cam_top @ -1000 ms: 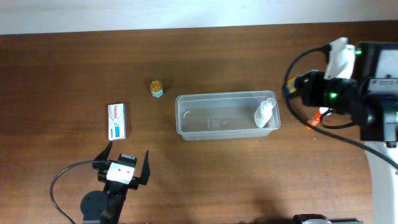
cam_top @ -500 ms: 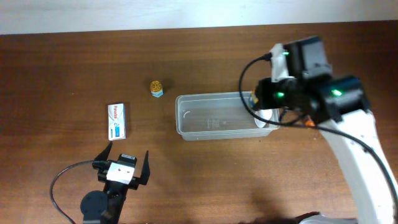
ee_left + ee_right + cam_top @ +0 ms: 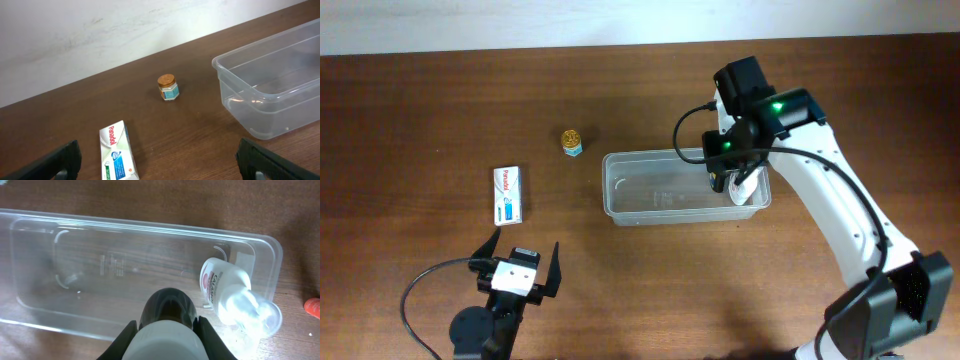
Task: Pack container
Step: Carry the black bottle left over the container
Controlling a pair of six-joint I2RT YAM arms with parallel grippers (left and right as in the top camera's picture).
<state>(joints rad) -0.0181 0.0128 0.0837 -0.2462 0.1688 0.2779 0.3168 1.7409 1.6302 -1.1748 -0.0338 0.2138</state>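
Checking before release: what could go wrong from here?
1. The right jaws are shut on a dark-topped bottle over the container, right beside the white pump bottle lying at its right end. A drop here may land on it or knock it.
2. In the right wrist view the held bottle sits near the container's long wall. Lowering could catch the rim and shove the tub.

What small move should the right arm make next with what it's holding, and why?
Probably lower a little and open. The right gripper is shut on a dark-tipped bottle above the container, right beside the white bottle, so the drop should be short.
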